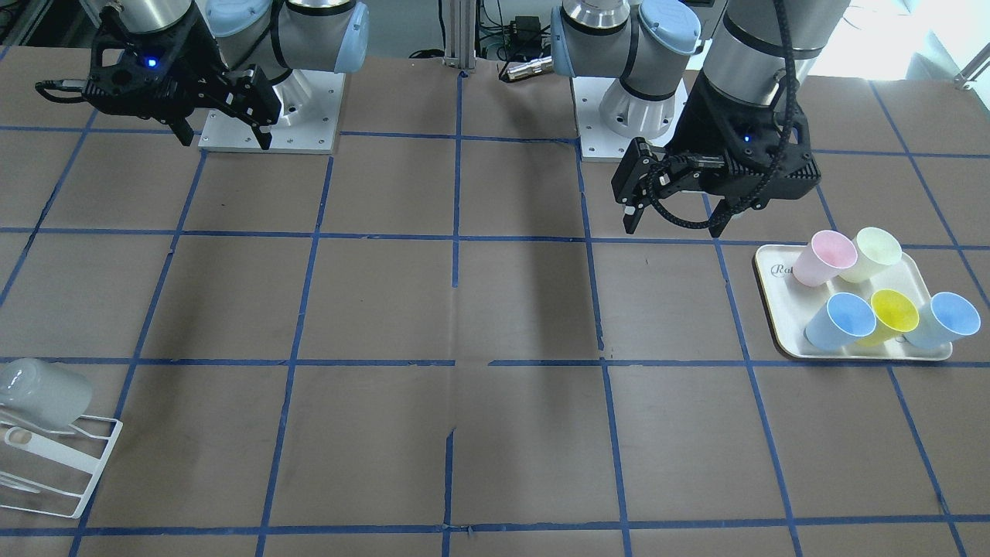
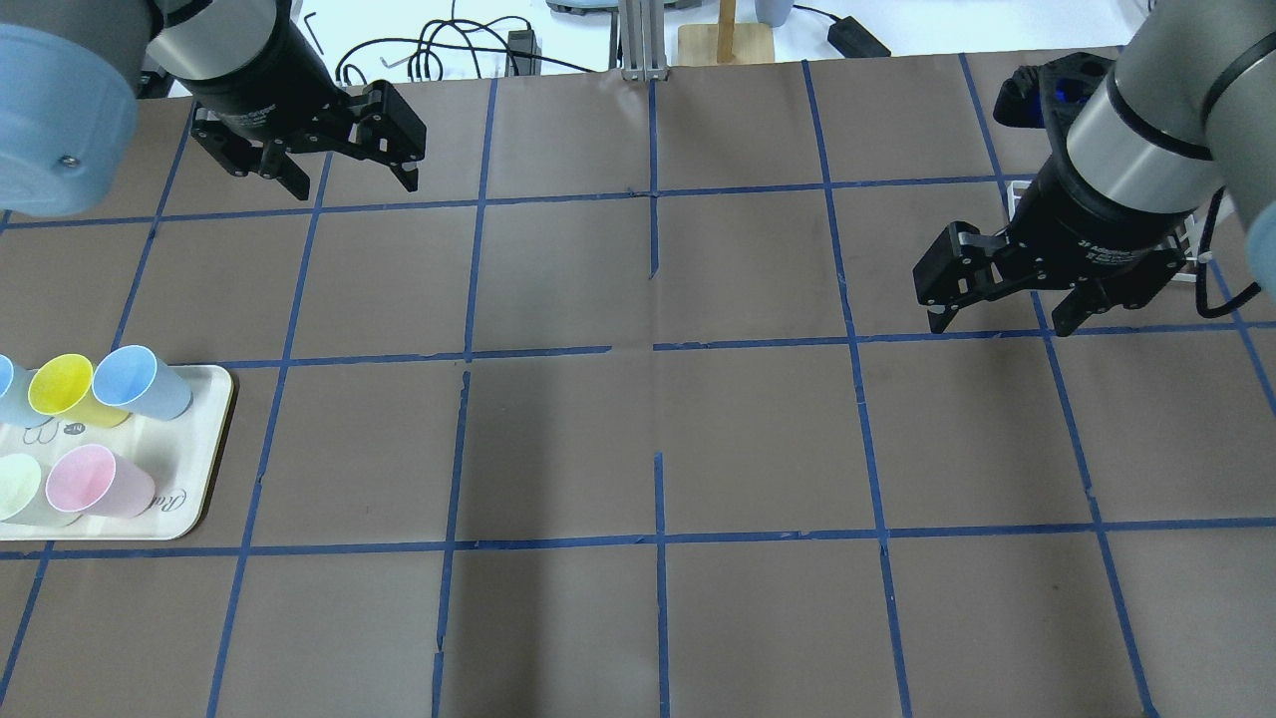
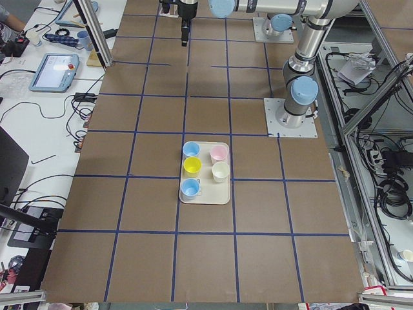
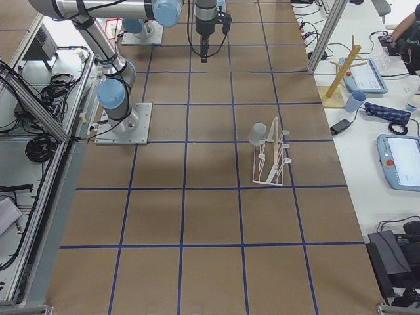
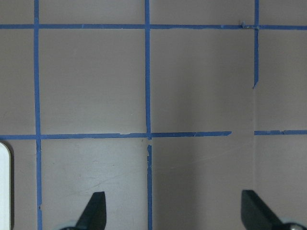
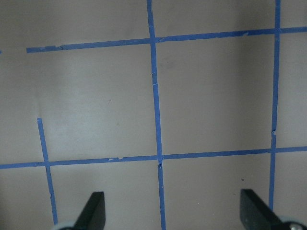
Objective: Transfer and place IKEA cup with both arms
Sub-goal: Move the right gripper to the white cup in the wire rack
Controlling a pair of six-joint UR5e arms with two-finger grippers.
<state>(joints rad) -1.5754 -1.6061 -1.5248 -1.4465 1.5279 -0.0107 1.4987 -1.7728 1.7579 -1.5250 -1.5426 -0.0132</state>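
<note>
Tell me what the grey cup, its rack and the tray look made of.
Cup: likely plastic, smooth pale grey with a soft highlight. Rack: thin white rods, probably coated metal wire. Tray: matte cream with a darker edge; plastic or melamine, can't tell which.

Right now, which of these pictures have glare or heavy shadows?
Exterior front-facing: the top right corner is blown out white, and broad soft shadows darken the middle of the table. Overhead exterior: the same soft shadows lie mid-table. Left wrist-mounted: sharp, with the fingertips of the left hand showing as dark shapes at the bottom edge.
</note>
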